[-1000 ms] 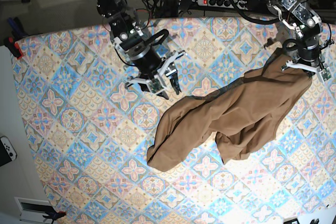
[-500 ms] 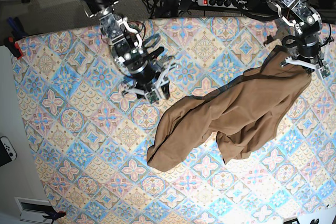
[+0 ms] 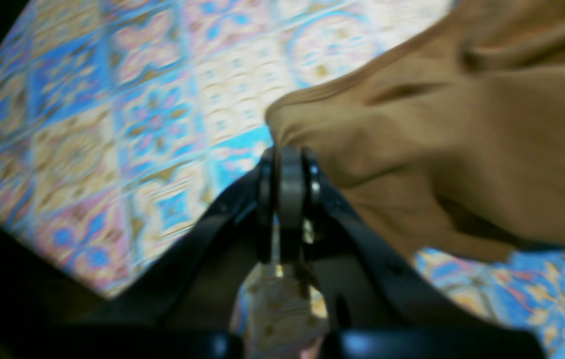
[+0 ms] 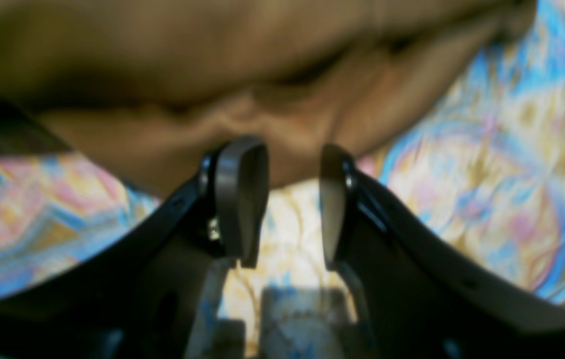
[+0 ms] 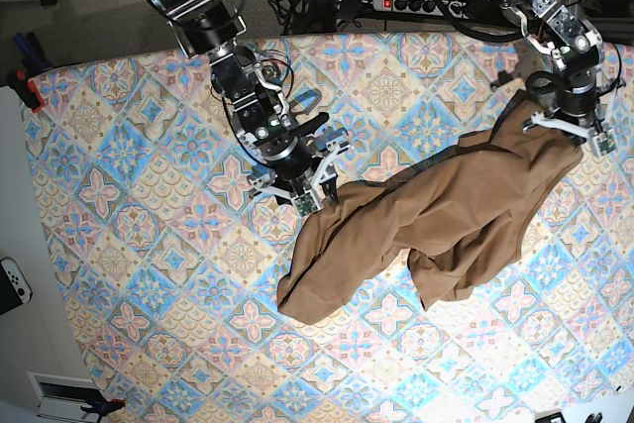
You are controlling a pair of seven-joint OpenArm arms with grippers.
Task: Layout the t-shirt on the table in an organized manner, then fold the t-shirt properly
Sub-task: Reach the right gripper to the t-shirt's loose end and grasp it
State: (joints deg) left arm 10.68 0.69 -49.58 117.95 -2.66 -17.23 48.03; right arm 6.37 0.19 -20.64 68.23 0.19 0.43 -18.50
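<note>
The tan-brown t-shirt [image 5: 436, 220] lies crumpled across the middle and right of the patterned table [image 5: 149, 255]. In the base view my left gripper [image 5: 565, 134] is shut on the t-shirt's upper right edge, holding it lifted. The left wrist view shows its jaws pressed together on a fold of the cloth [image 3: 412, 149]. My right gripper [image 5: 315, 200] hangs at the t-shirt's upper left edge. Its fingers [image 4: 240, 199] stand open, the tan cloth [image 4: 262, 75] just beyond their tips and nothing between them.
Cables and a power strip [image 5: 411, 4] run along the table's far edge. A white game controller [image 5: 14, 284] lies off the left side, with red-handled tools [image 5: 25, 86] near the far left corner.
My right arm has swung down and to the right, from the bare table to the t-shirt's upper left edge. My left gripper has crept slightly sideways, still holding the cloth.
</note>
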